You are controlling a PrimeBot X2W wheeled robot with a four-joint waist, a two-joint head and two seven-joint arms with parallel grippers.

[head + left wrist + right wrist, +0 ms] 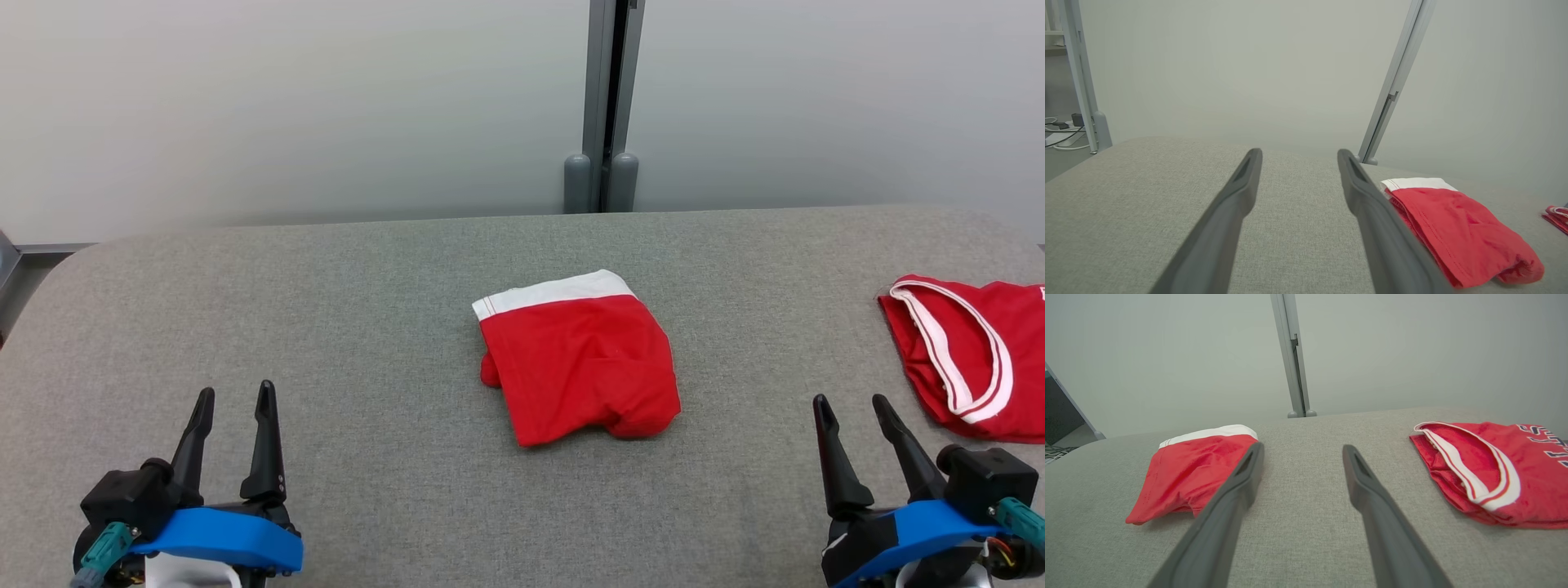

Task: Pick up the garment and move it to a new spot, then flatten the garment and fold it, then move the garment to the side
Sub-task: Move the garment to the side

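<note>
A red garment with a white waistband lies folded into a compact rectangle at the middle of the grey fabric-covered table. My left gripper rests open at the near left, well apart from it and holding nothing. In the left wrist view the garment lies to the right of the open left gripper. My right gripper stands open at the near right, also holding nothing. The right wrist view has the garment left of the open right gripper.
A second red piece, a jersey with white trim, lies at the table's right edge, just beyond the right gripper; its lettered front shows on the jersey in the right wrist view. A grey post and pale wall stand behind the table.
</note>
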